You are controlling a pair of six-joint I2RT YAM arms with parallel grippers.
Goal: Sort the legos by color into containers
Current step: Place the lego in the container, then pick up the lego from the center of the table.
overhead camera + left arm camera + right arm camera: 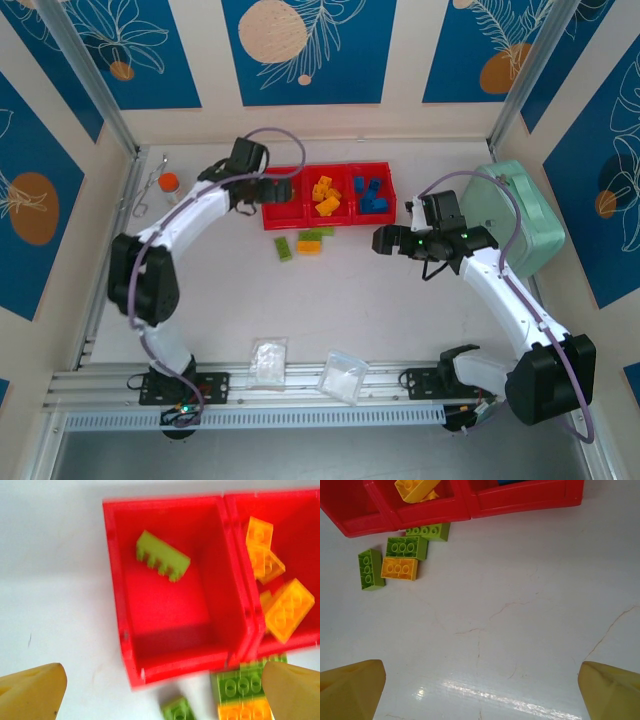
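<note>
Lime green lego [162, 556] in the left compartment of the red tray [116, 580], yellow-orange legos [326, 195] in the middle, blue legos [372, 195] in the right. Three more green legos [407, 547] and one orange lego [399, 568] loose on the table [520, 605], just before the tray. Left gripper [160, 680] above the left compartment, fingers spread and empty; right gripper [480, 680] over bare table, likewise spread.

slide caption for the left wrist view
Open left gripper over the red tray's end compartment, one lime green lego inside.

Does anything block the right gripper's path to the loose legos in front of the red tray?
Nothing visible: bare table lies between the right gripper and the loose legos by the red tray.
</note>
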